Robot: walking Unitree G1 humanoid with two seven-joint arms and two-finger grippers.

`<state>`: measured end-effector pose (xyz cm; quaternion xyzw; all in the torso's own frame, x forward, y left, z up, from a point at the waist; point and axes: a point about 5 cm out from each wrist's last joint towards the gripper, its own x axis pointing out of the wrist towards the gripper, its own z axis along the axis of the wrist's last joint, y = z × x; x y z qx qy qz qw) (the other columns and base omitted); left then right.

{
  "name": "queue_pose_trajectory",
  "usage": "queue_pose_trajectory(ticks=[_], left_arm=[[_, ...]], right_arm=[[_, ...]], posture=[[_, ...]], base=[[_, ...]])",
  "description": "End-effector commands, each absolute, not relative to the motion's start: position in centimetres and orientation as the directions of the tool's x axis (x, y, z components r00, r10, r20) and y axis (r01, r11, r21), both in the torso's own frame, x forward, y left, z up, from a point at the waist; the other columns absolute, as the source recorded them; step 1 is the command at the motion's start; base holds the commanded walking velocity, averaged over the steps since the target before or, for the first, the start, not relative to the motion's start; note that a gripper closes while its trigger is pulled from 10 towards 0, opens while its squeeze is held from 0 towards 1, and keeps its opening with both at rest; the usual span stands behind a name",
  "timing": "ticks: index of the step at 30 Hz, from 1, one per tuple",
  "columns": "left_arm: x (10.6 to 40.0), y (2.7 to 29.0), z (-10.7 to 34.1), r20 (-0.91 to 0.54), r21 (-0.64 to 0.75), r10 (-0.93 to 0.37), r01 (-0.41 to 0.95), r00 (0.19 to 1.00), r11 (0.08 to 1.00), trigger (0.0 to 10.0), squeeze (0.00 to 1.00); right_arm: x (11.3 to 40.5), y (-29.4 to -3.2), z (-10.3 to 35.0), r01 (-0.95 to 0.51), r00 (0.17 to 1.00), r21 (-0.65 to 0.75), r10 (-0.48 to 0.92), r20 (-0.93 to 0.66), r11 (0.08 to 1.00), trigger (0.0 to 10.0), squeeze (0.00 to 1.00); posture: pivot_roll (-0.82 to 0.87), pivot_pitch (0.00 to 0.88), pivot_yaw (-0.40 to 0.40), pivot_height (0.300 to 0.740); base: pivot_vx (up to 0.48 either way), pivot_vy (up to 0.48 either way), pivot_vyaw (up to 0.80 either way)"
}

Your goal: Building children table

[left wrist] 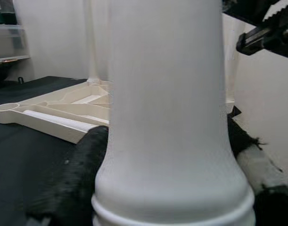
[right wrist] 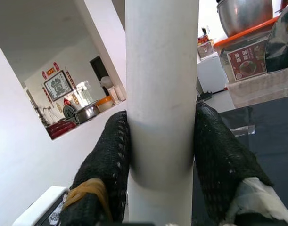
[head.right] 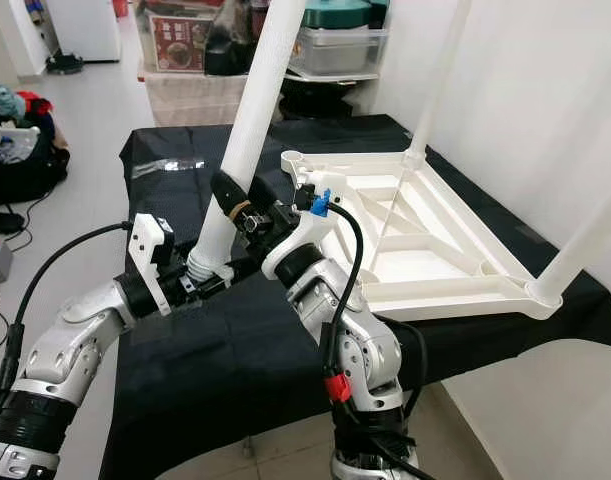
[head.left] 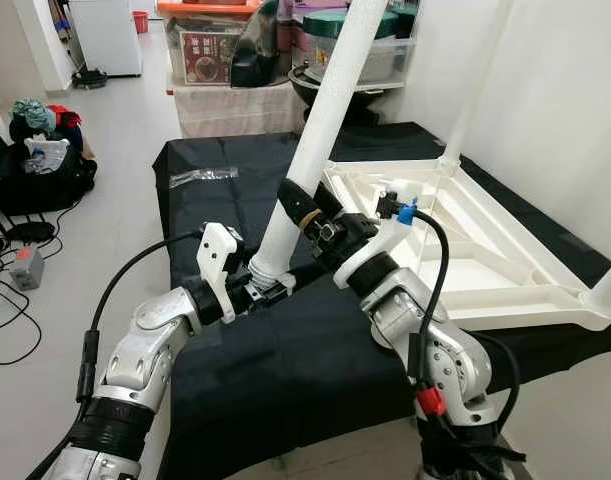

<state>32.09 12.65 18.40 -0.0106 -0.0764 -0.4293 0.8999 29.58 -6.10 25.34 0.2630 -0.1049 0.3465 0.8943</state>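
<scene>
Claws [head.left: 268,288] [head.left: 307,212] clamp unlabelled white table leg [head.left: 320,135].

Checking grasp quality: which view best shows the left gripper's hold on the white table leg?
The left wrist view: the black fingers flank the white table leg above its ridged end. The eye views show the left gripper small, from above; the right wrist view shows the right gripper's hold.

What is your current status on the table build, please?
Left gripper clamped on white table leg near its flared end, right gripper clamped higher. Upturned tabletop lies on black cloth. Nothing blocking.
</scene>
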Motion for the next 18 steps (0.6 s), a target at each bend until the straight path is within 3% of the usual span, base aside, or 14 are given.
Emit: queue_pose_trajectory(ticks=[1,8,9,10,11,16,17,18], left_arm=[[31.85,12.39,18.5,0.159,0.059,-0.78,0.783,0.605,0.619,0.0,0.0],[31.58,12.29,18.24,0.146,0.064,-0.787,0.788,0.599,0.612,0.0,0.0],[31.53,12.22,18.25,0.141,0.071,-0.791,0.791,0.595,0.607,0.0,0.0],[31.53,12.22,18.25,0.141,0.071,-0.791,0.791,0.595,0.607,0.0,0.0],[31.44,12.1,18.22,0.133,0.083,-0.799,0.797,0.586,0.599,0.0,0.0],[31.39,12.05,18.19,0.129,0.088,-0.803,0.8,0.582,0.594,0.0,0.0],[31.28,12.02,18.06,0.116,0.101,-0.81,0.805,0.575,0.585,0.0,0.0],[31.04,12.03,17.78,0.094,0.123,-0.823,0.813,0.561,0.568,0.0,0.0]], right_arm=[[29.29,-5.46,25.14,-0.69,0.724,0.42,0.575,0.382,0.59,0.0,0.0],[29.7,-5.82,25.09,-0.673,0.74,0.417,0.565,0.366,0.611,0.0,0.0],[29.79,-5.78,24.94,-0.669,0.743,0.42,0.571,0.349,0.613,3.4,0.0],[29.79,-5.78,24.94,-0.669,0.743,0.42,0.571,0.349,0.613,3.4,0.0],[29.89,-5.74,24.74,-0.663,0.747,0.444,0.576,0.333,0.603,10.0,0.0],[29.92,-5.75,24.7,-0.662,0.746,0.457,0.578,0.331,0.594,10.0,0.0],[30.0,-5.9,24.71,-0.658,0.749,0.47,0.575,0.33,0.588,10.0,0.84],[29.99,-5.99,24.78,-0.665,0.74,0.499,0.581,0.338,0.556,10.0,1.0]], posture=[[0.03,0.0,-0.07,0.74],[0.03,0.0,-0.07,0.74],[0.03,0.0,-0.07,0.74],[0.03,0.0,-0.07,0.74],[0.03,0.0,-0.069,0.74],[0.03,0.0,-0.069,0.74],[0.03,0.0,-0.069,0.74],[0.03,0.0,-0.069,0.74]], base=[[0.0,0.0,0.0],[0.0,0.0,0.0],[0.0,0.0,0.0],[0.0,0.0,0.0],[0.0,0.0,0.0],[0.0,0.0,0.0],[0.0,0.0,0.0],[0.0,0.0,0.0]])
